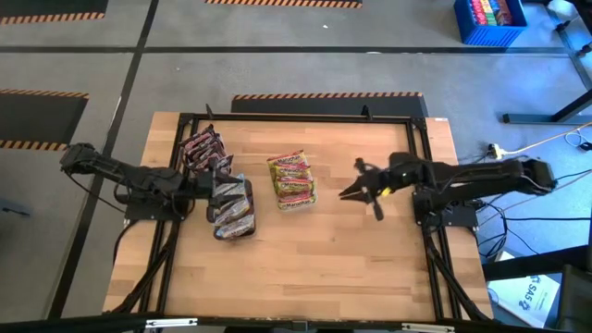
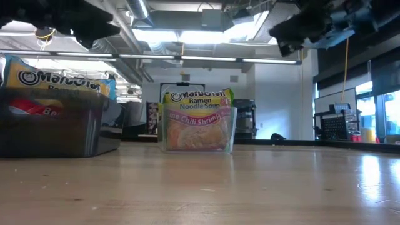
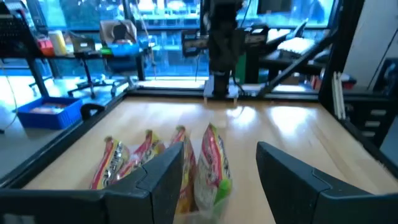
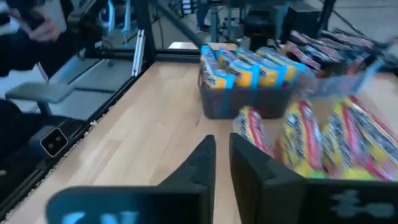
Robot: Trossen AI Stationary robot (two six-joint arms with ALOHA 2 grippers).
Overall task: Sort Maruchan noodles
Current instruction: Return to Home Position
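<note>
Three trays hold Maruchan packets standing on edge. The middle tray (image 1: 291, 181) holds yellow-orange packets (image 2: 197, 119). A tray of maroon packets (image 1: 203, 148) sits at the far left, and a third tray (image 1: 231, 209) with lighter packets stands just nearer. My left gripper (image 1: 220, 190) (image 3: 221, 174) is open and hovers above that third tray's far end, with packets (image 3: 211, 163) showing below its fingers. My right gripper (image 1: 344, 193) (image 4: 222, 158) hangs shut and empty in the air, right of the middle tray (image 4: 311, 140).
A black frame (image 1: 305, 117) rims the table. Bare wood (image 1: 314, 268) spreads across the near half and between the middle tray and the right arm's base (image 1: 444, 215). A blue bin (image 1: 488, 20) stands on the floor beyond the table.
</note>
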